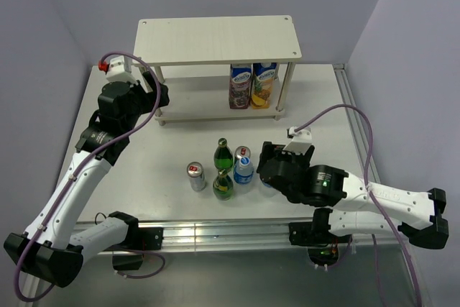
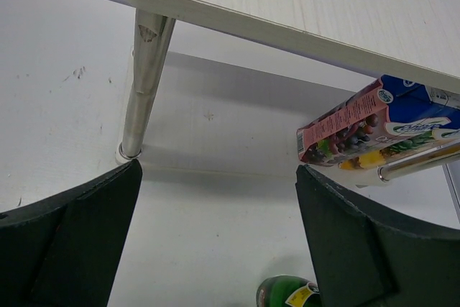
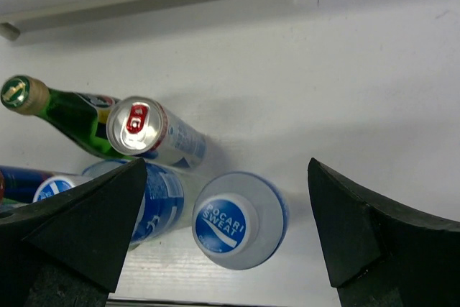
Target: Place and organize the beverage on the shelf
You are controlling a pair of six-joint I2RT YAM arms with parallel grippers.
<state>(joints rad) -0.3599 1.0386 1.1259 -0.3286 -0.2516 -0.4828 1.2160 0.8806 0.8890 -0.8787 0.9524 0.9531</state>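
The shelf (image 1: 215, 39) stands at the back, with two juice cartons (image 1: 251, 85) on the right of its lower board. Its top board (image 2: 323, 5), a leg (image 2: 144, 84) and the cartons (image 2: 366, 131) show in the left wrist view. On the table stand two green bottles (image 1: 223, 151), two cans (image 1: 196, 175) and two blue-capped Pocari Sweat bottles (image 1: 244, 166). My right gripper (image 1: 264, 162) (image 3: 228, 165) is open above a Pocari Sweat bottle (image 3: 237, 222), which stands between the fingers without touching them. My left gripper (image 1: 159, 98) (image 2: 218, 169) is open and empty by the shelf's left end.
In the right wrist view a can (image 3: 140, 126), a green bottle (image 3: 65, 109) and another blue bottle (image 3: 158, 203) crowd the left finger. A green bottle (image 2: 287, 294) shows below the left jaws. Walls enclose the table on three sides, and a metal rail (image 1: 215, 231) runs along the near edge.
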